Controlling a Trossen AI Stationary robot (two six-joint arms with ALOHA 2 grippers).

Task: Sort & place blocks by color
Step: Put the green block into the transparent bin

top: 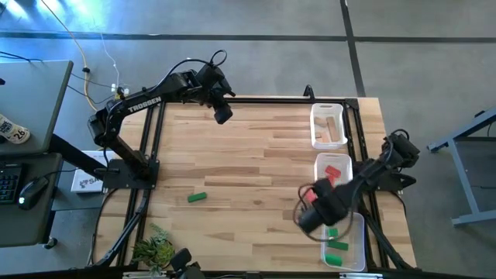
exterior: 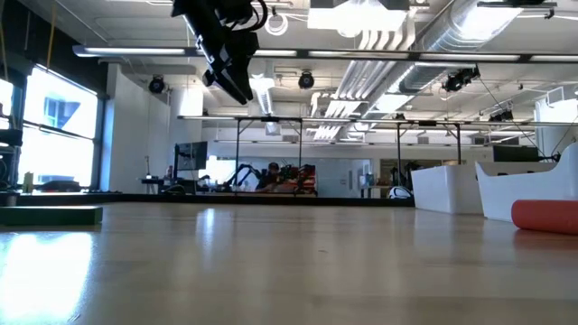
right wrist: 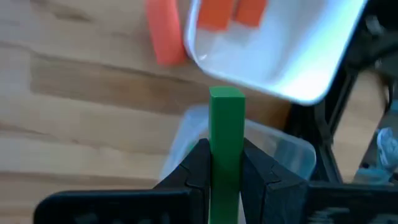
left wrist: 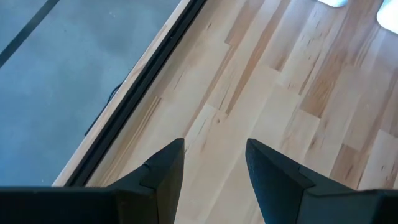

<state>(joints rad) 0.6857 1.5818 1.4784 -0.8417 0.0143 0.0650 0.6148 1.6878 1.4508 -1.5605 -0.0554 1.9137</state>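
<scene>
My right gripper (right wrist: pixel 227 152) is shut on a green bar block (right wrist: pixel 227 118) and hangs over the table-side edge of the clear tray (right wrist: pixel 267 155) at the near right, which holds green blocks (top: pixel 336 245). Just beyond it a red block (right wrist: pixel 165 31) lies flat on the table beside the white tray (right wrist: pixel 292 56) with red blocks (right wrist: pixel 216 14). Another green block (top: pixel 197 198) lies flat on the table at the near left. My left gripper (left wrist: pixel 214 162) waits open, raised above the table's far edge (top: pixel 222 115), with nothing between its fingers. My right gripper pinches the green bar by two opposite long sides (right wrist: pixel 227 134) between its two fingers. The fingers come from above, pointing down, and lie along the bar. The bar's free end sticks out past the fingertips. It hangs clear of the table and the tray.
A third white tray (top: pixel 328 125) with tan blocks stands at the far right, in line with the other two along the right edge. A small green plant (top: pixel 153 249) sits at the near left corner. Bare wood spans the table's middle.
</scene>
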